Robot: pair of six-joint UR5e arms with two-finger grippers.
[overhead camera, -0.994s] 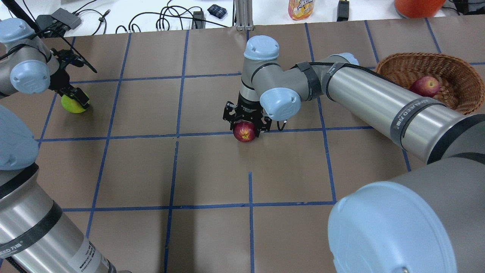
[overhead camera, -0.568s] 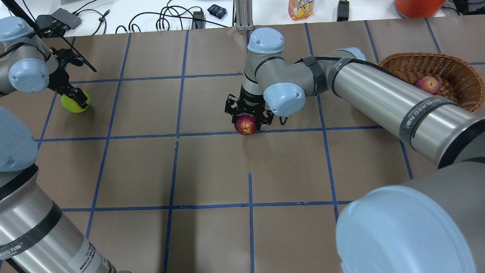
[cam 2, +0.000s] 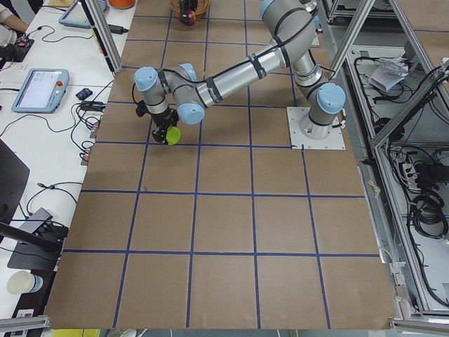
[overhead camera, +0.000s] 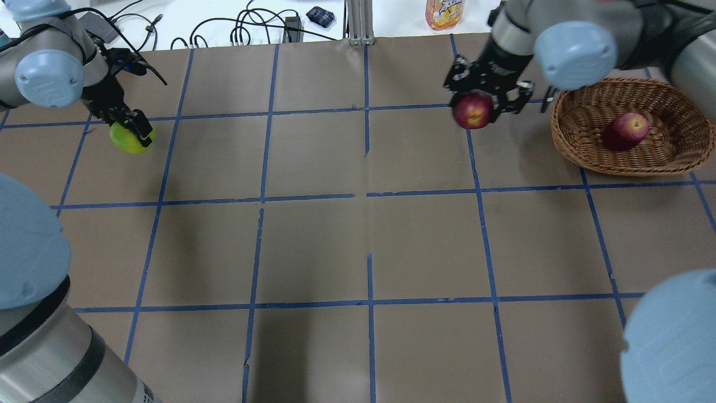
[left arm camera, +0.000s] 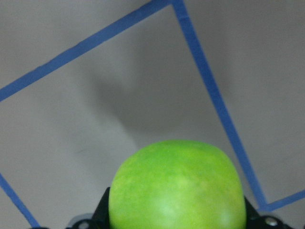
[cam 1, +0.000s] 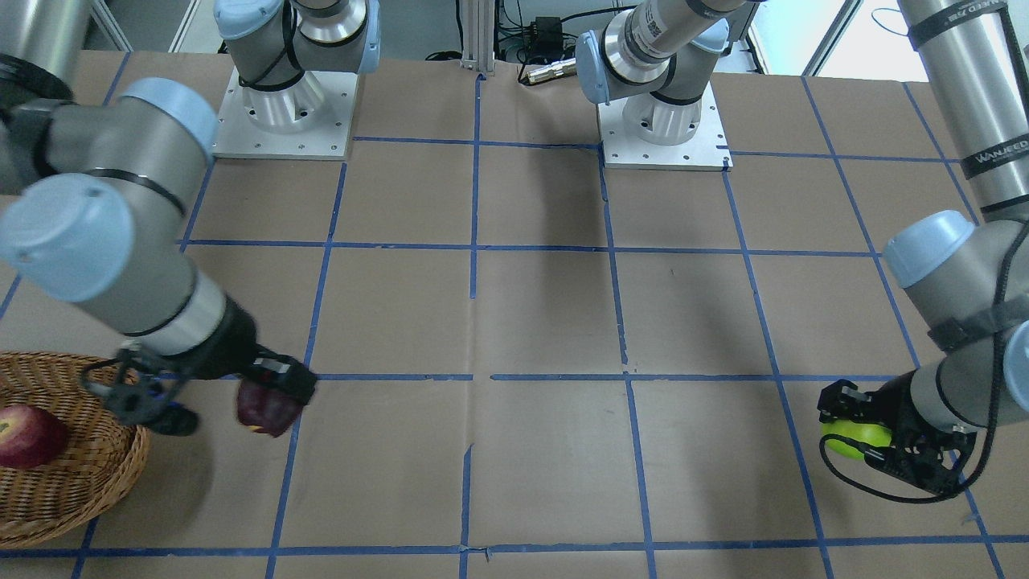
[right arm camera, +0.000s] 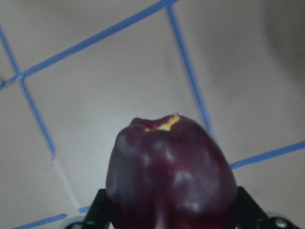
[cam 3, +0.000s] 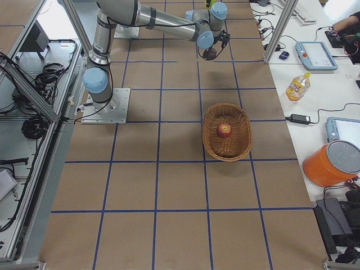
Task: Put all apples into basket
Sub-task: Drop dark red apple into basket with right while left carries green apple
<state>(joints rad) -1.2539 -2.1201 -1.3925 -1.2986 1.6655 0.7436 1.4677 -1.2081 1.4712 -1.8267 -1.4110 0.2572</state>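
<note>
My left gripper [overhead camera: 133, 134] is shut on the lime green apple [overhead camera: 126, 140] and holds it just above the table at the far left; the apple fills the left wrist view [left arm camera: 176, 186]. My right gripper [overhead camera: 475, 103] is shut on the dark maroon apple [overhead camera: 471, 112] and holds it in the air just left of the wicker basket [overhead camera: 626, 165]. That apple fills the right wrist view [right arm camera: 171, 171]. The red speckled apple [overhead camera: 626, 130] lies inside the basket. In the front view the maroon apple [cam 1: 269, 406] hangs right of the basket [cam 1: 80, 482].
A white bench behind the table holds cables [overhead camera: 251, 28] and a drink bottle [overhead camera: 444, 12]. The two arm bases [cam 1: 281, 121] [cam 1: 663, 133] stand at the robot's edge of the brown, blue-taped table. An orange bucket [cam 3: 332, 163] stands off the table beyond the basket.
My right gripper has carried the maroon apple up and to the right, from the table's middle to beside the basket. My left gripper has lifted the green apple and moved slightly right.
</note>
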